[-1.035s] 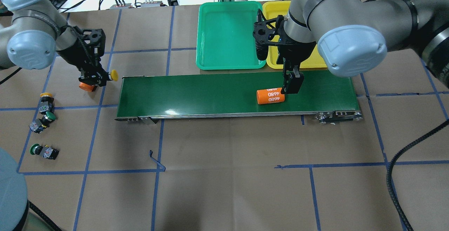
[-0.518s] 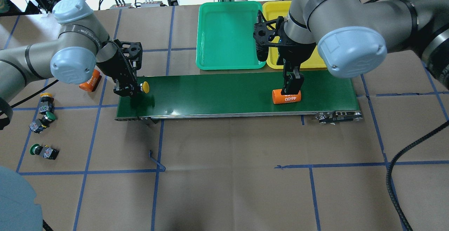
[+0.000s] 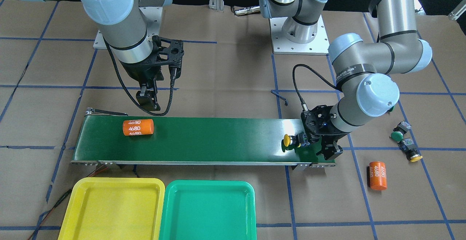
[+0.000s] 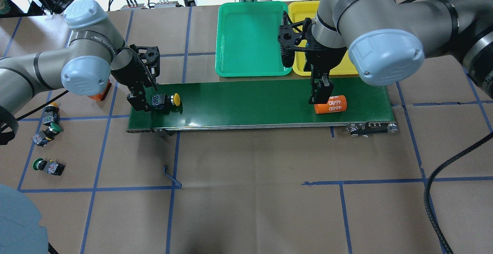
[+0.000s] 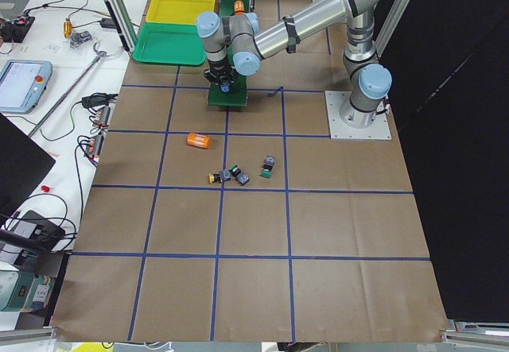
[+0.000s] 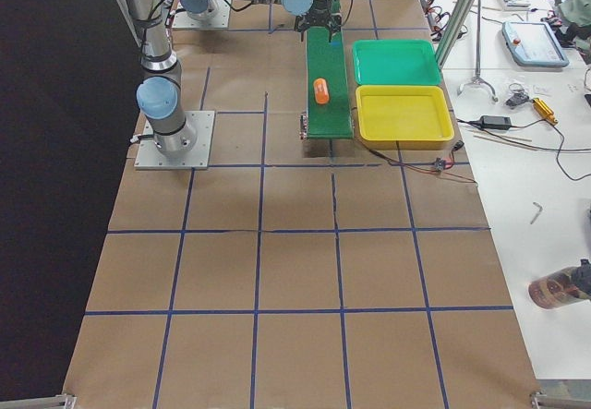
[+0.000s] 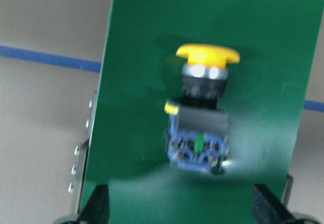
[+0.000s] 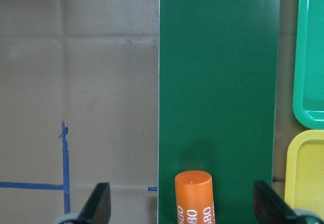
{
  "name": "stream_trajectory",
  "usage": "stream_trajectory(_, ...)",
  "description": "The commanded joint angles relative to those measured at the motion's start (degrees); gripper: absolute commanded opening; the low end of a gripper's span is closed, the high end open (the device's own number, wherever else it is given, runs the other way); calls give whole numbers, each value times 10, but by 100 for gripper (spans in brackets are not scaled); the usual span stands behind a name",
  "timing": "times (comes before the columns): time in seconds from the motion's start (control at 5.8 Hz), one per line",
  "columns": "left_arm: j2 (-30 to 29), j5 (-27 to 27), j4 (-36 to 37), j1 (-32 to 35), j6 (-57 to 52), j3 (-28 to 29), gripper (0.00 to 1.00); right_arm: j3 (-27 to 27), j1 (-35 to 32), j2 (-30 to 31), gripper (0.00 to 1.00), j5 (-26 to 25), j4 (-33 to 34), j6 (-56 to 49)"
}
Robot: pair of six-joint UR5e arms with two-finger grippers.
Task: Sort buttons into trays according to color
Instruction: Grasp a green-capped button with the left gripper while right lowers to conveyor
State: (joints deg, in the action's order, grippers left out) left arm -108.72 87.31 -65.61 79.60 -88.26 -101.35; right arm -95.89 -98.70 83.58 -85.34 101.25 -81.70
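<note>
Drop-off just happened: about two seconds ago the left hand (image 4: 141, 100) was pinching the yellow-capped push-button switch with the black body (image 4: 165, 101) above the long dark-green conveyor belt (image 4: 246, 100). Now its fingers are spread and the switch lies on its side at the belt's left end. The orange cylinder marked 4680 (image 4: 331, 104) has slid on under the right hand (image 4: 320, 94), which is spread too. So the belt's probably running, and the switch should ride toward the bright yellow square plastic tray (image 3: 113, 211). The other three switches (image 4: 47, 134) wait on the brown-papered desk (image 4: 250, 192).
</note>
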Motion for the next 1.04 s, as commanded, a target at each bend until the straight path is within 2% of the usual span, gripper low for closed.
stream_trajectory(0.0,5,1,-7,-88,-80,-7,98,0,0,0,100,0,-1,0)
stream_trajectory(0.17,15,8,-17,-125,-185,-10,98,0,0,0,100,0,-1,0)
stream_trajectory(0.35,17,24,-28,-172,-241,-22,98,0,-1,0,100,-1,0,1)
stream_trajectory(0.52,25,33,-22,-218,-340,-62,98,0,-2,-1,100,-2,15,4)
stream_trajectory(0.86,44,71,0,-296,-447,-123,98,0,-4,-24,100,-2,30,7)
